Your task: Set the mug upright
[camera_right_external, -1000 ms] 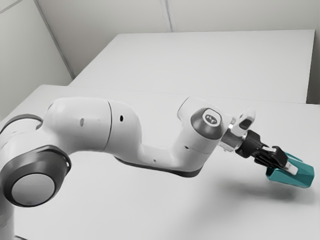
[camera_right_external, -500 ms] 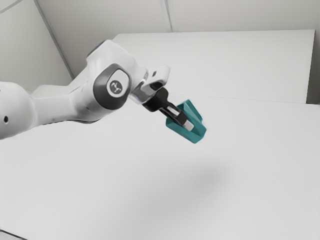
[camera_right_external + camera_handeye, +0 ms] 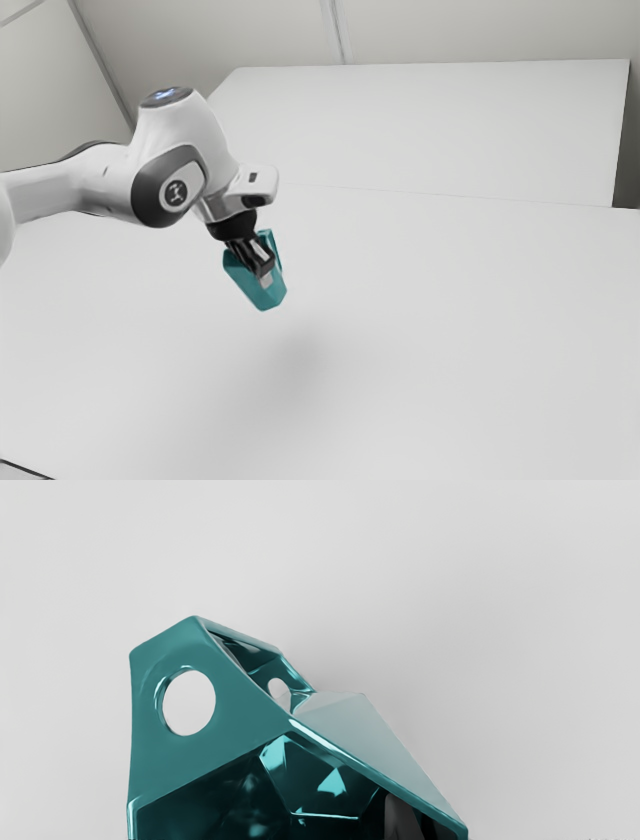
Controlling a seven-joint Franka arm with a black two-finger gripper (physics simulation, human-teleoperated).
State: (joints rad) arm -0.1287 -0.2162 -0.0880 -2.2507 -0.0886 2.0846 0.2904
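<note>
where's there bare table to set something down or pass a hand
Bare table stretches from the mug to the exterior view's right edge, and below the mug to the bottom edge. It's crowded around the mug, end effector and arm, toward that view's left.

- No word, number or brand name can be read.
- Exterior view: the round badge [image 3: 176, 193] on the side of the arm's [image 3: 186, 130] joint bears a pale emblem on dark grey – too small to make out as letters.
- Exterior view: the cap [image 3: 166, 96] on top of the same part of the arm has a light, bluish mark, seen at a slant – unreadable too.
- Wrist view: no legible lettering.
</note>
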